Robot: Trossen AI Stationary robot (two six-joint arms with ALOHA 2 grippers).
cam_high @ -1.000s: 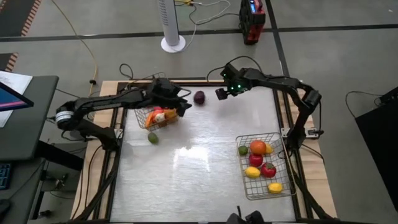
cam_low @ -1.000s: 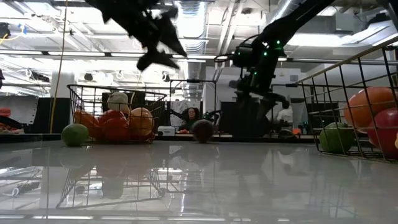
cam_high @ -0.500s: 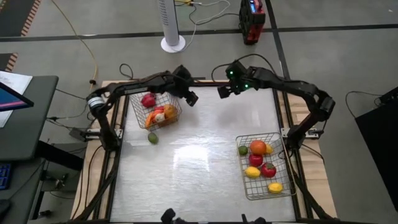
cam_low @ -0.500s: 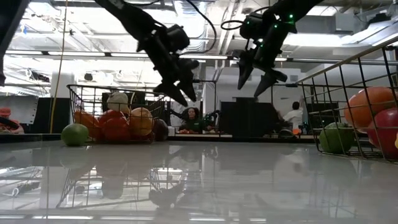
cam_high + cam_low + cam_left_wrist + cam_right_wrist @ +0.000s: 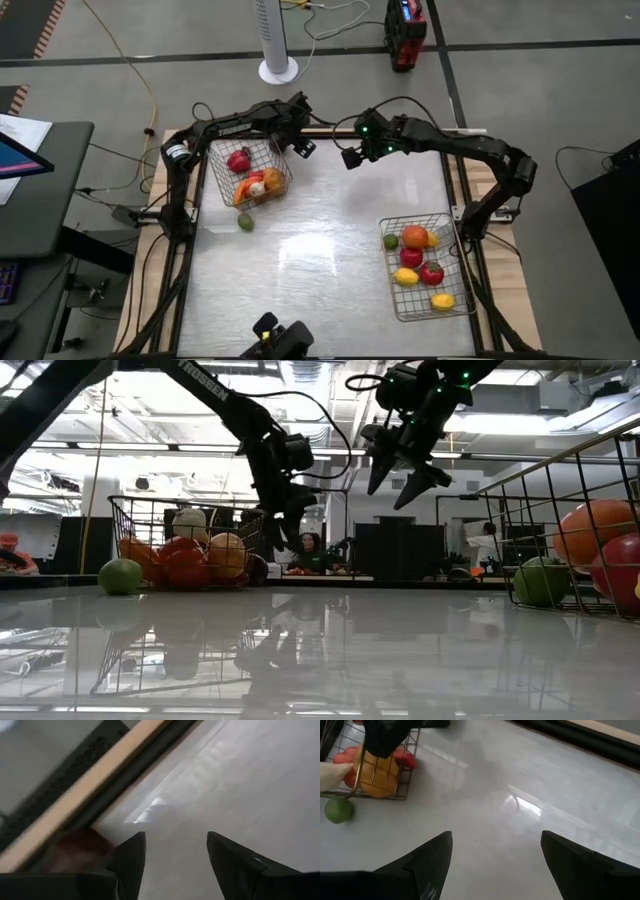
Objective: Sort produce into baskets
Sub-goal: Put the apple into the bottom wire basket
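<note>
A: Take the left wire basket [image 5: 250,175] as the marker. Where do the grippers stand?

B: The left gripper [image 5: 303,148] hangs just beside that basket's far corner, on the side toward the table's middle. Its jaws are spread with nothing between them; the left wrist view shows only the white table [image 5: 250,785] through the gap.

A: And the right one?

B: The right gripper [image 5: 350,157] hovers farther out from the left wire basket, past the left gripper, near the table's far edge. Its fingers [image 5: 427,857] are wide apart and hold nothing.

A: What sits in the basket?

B: A red piece [image 5: 238,161] at the far end, with orange [image 5: 268,180], white and more red pieces packed at the near end. A green lime [image 5: 245,222] lies on the table just outside the basket's near side, apart from the wire.

A: Anything else near it?

B: In the left wrist view a dark reddish thing [image 5: 75,852] shows by the table's wooden rim; I cannot tell what it is.

A: The other basket?

B: The right wire basket [image 5: 425,300] lies well apart, across the table toward the near right, holding an orange [image 5: 415,237], a green piece, red tomatoes [image 5: 431,272] and yellow lemons [image 5: 441,300].
</note>
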